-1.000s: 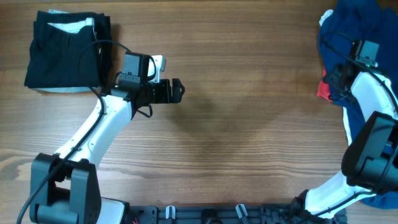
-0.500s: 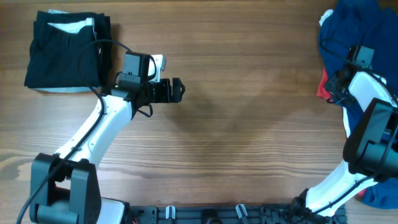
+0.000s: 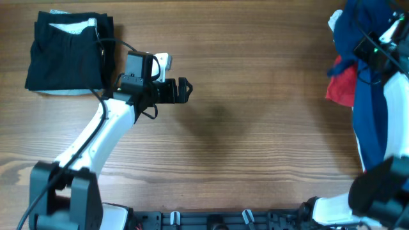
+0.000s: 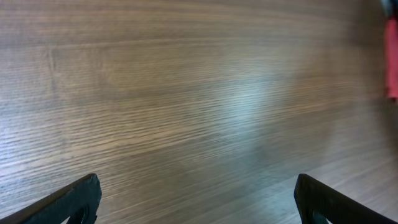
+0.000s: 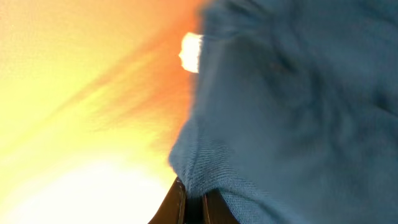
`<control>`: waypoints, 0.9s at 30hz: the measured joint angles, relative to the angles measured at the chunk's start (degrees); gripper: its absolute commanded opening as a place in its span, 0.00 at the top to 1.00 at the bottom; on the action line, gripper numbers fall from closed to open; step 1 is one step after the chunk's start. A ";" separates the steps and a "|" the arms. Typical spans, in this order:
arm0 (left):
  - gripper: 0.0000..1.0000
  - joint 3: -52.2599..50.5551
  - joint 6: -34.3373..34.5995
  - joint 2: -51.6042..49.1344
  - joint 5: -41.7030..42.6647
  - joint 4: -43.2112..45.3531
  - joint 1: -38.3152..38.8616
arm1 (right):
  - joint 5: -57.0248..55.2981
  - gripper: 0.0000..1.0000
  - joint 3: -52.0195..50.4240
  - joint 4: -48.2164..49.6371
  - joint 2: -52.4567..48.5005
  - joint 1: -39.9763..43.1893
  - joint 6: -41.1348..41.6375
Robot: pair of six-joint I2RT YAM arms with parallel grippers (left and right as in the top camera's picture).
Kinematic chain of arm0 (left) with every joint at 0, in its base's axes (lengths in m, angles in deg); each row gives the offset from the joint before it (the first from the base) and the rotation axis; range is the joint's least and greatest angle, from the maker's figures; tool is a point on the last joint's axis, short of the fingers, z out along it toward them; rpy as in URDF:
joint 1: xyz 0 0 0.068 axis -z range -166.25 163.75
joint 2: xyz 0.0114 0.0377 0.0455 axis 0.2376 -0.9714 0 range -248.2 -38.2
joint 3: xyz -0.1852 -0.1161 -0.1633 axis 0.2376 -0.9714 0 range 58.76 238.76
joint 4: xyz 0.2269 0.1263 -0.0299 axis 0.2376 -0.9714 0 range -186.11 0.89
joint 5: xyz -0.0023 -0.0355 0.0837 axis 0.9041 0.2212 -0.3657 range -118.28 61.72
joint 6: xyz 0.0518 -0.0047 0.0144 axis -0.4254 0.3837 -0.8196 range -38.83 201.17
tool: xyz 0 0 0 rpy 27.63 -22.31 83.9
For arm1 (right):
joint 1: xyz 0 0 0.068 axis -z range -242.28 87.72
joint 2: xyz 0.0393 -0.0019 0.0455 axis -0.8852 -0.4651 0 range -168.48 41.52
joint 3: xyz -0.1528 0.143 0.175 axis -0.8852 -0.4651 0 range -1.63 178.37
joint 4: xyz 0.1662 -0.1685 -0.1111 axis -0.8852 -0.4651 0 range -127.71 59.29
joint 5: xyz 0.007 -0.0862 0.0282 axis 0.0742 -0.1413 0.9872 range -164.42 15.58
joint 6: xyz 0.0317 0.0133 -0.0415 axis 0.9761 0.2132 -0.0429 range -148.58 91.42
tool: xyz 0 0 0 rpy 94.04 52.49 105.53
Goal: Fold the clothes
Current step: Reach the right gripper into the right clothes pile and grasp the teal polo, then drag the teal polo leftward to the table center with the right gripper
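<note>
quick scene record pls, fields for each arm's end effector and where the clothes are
left end effector: open, empty, over the bare wooden table
right end effector: shut on a fold of the dark-blue shirt
dark-blue shirt: unfolded, along the table's right edge
red garment: under the shirt, partly showing at its left edge
black folded garment: far left corner, lying flat
</note>
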 measured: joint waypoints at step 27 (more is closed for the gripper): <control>0.00 1.70 -0.02 30.88 -4.31 -14.64 -13.42 | 6.49 0.92 0.11 2.16 -3.58 -54.62 -2.80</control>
